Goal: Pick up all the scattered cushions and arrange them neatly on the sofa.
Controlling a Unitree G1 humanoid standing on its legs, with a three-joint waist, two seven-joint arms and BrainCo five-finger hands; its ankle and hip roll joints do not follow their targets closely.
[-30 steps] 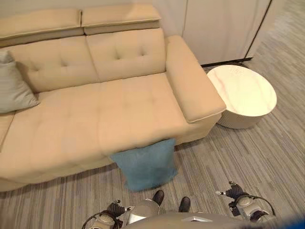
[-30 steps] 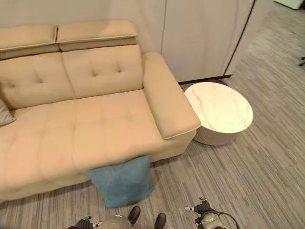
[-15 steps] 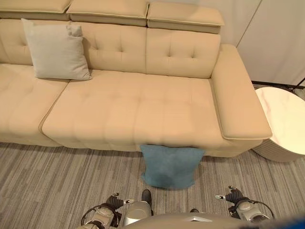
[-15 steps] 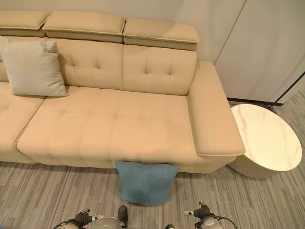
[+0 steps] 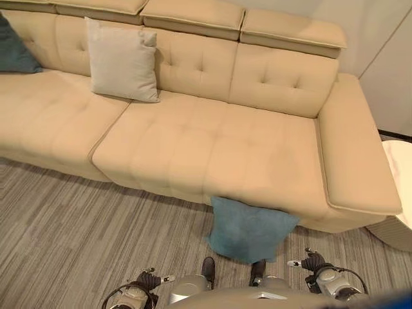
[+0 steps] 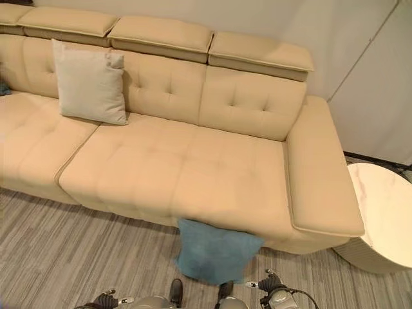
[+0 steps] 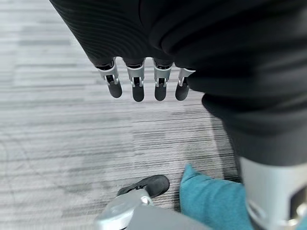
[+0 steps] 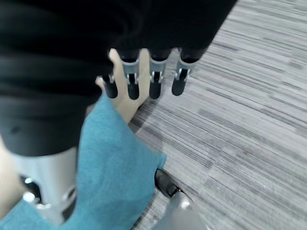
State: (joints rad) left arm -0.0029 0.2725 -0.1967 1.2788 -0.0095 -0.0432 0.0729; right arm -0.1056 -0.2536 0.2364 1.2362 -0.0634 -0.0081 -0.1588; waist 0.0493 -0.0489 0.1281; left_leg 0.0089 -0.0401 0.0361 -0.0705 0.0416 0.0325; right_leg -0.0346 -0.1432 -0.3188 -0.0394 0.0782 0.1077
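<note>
Beige tufted fabric sofa (image 5: 212,148) fronts a square teal cushion (image 5: 248,230) leaning on striped carpet, between and ahead of empty, straight-fingered left hand (image 7: 144,84) and right hand (image 8: 144,79).

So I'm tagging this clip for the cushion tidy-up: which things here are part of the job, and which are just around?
Part of the job:
teal cushion on the floor against the sofa front
sofa
grey cushion on the sofa
dark blue cushion at the sofa's far left

Just around:
round table right of the sofa
</note>
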